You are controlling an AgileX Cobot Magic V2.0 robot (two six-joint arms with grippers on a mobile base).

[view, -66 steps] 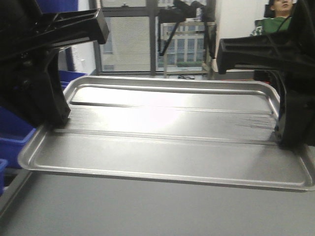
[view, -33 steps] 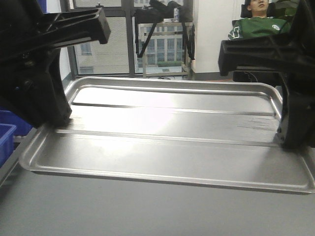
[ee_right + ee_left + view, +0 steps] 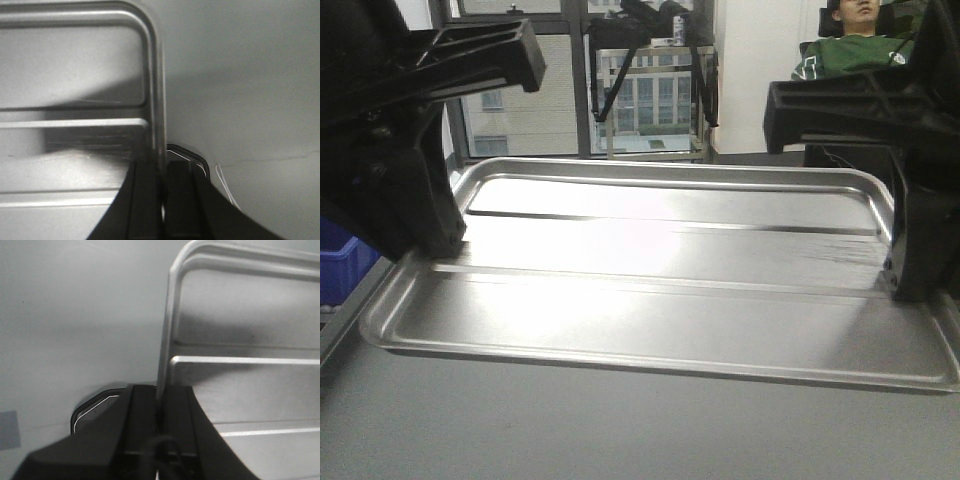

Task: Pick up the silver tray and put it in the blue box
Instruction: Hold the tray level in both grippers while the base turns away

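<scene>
Silver tray [image 3: 660, 290] fills mid frame in the front view. It sits open side up, approx level, over a grey surface [image 3: 620, 430]. Can't tell if that's the worktop, or if the tray touches it.

Left hand [image 3: 161, 407] is closed on the tray's left short rim and right hand [image 3: 162, 175] on the right short rim. In each wrist view one finger sits inside the thin raised edge and one outside.

Risks, my read:
- The grip is only a narrow pinch on slick metal at each end.
- If the arms drift apart, the rim could slide out of a hand.
- If the arms squeeze inward, the tray could bow or pop free.
- Uneven height between hands would tilt the tray and add twist at the pinch pts.

Long axis runs left-right across the frame, w/ both ridges parallel to it. One long edge faces the camera, the other faces the windows at top.

Blue box [image 3: 338, 268] is prob. the blue bit at the far left edge, mostly cut off. The tray's left end must clear its rim, or it could catch there.
</scene>
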